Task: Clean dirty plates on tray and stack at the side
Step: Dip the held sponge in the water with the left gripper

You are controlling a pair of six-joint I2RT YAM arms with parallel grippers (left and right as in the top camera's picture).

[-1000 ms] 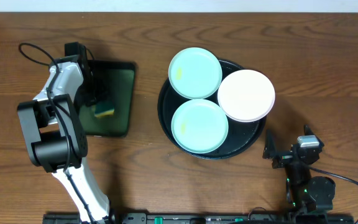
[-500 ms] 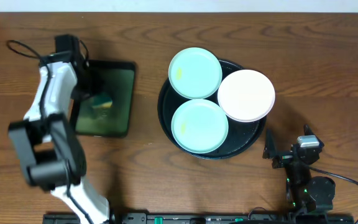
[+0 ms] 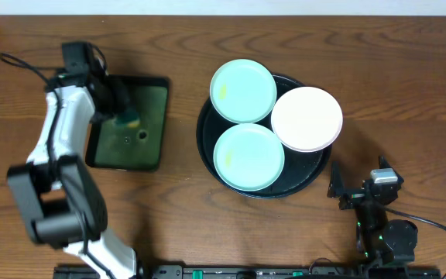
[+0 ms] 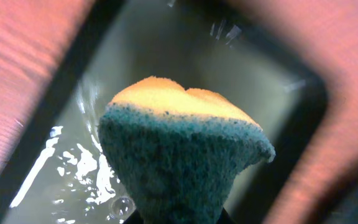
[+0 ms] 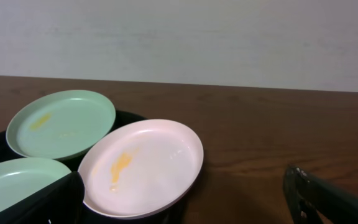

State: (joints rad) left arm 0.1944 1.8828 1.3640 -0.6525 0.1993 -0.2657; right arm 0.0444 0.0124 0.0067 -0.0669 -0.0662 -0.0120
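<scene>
Three plates lie on the round black tray (image 3: 316,167): a mint-blue plate (image 3: 243,91) at the back, a second mint-blue plate (image 3: 248,156) at the front and a white plate (image 3: 307,118) at the right. The white plate (image 5: 143,165) and the back plate (image 5: 61,123) carry yellow smears. My left gripper (image 3: 122,108) is shut on a yellow and green sponge (image 4: 179,155) and holds it above the wet rectangular tray (image 4: 61,168). My right gripper (image 3: 355,190) is open and empty near the front right of the table, right of the round tray.
The rectangular black tray (image 3: 142,147) with a dark green wet inside stands at the left. Bare wood tabletop (image 3: 409,101) lies right of the round tray. The right arm's base (image 3: 389,240) is at the front edge.
My left gripper has lifted the sponge off the rectangular tray's floor and moved it toward the back. The right arm and the plates have not moved.
</scene>
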